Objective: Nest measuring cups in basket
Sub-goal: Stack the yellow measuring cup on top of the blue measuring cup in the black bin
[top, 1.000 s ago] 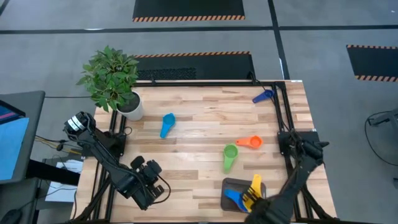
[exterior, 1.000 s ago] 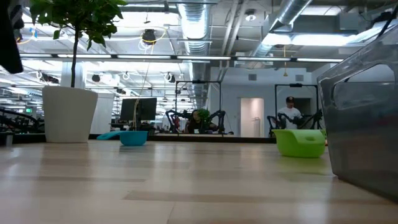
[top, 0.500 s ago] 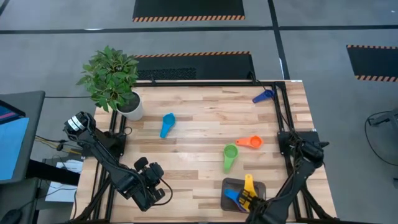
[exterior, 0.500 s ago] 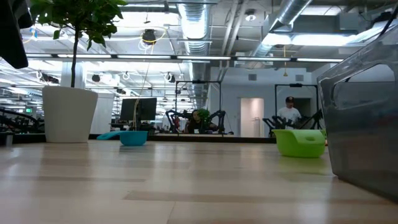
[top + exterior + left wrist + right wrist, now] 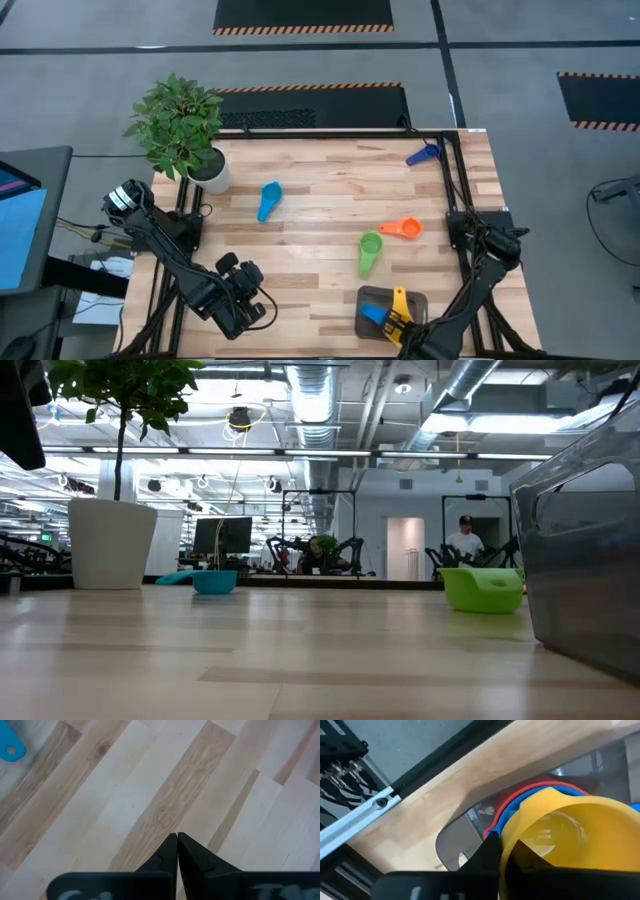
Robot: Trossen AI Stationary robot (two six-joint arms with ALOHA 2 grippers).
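Observation:
The dark grey basket [image 5: 365, 297] stands near the table's front right. In it lie a red cup [image 5: 504, 800] and a blue cup [image 5: 522, 800] nested together, with a yellow cup [image 5: 570, 825] inside them. My right gripper [image 5: 506, 845] points down over the basket, shut on the yellow cup [image 5: 399, 298]. A green cup [image 5: 369, 250], an orange cup [image 5: 402, 229], a light blue cup [image 5: 270, 198] and a dark blue cup [image 5: 423, 154] lie loose on the table. My left gripper [image 5: 177, 840] hovers shut over bare wood at the front left. My right gripper holds the yellow cup by its side wall at the rim [image 5: 509, 837], one finger [image 5: 487, 855] outside and one inside the bowl. The fingers come from above, pointing down. The cup stands mouth up within the blue cup's rim in the basket, its handle toward the far edge.
A potted plant [image 5: 180, 130] stands at the far left corner. A black frame rail [image 5: 455, 190] runs along the table's right edge. Bare wood lies between the light blue cup and the basket.
My right gripper has gone down into the basket with the yellow cup and rolled a little. The cup's handle, which pointed far and right, now points toward the far edge, and the cup sits lower in the nested cups.

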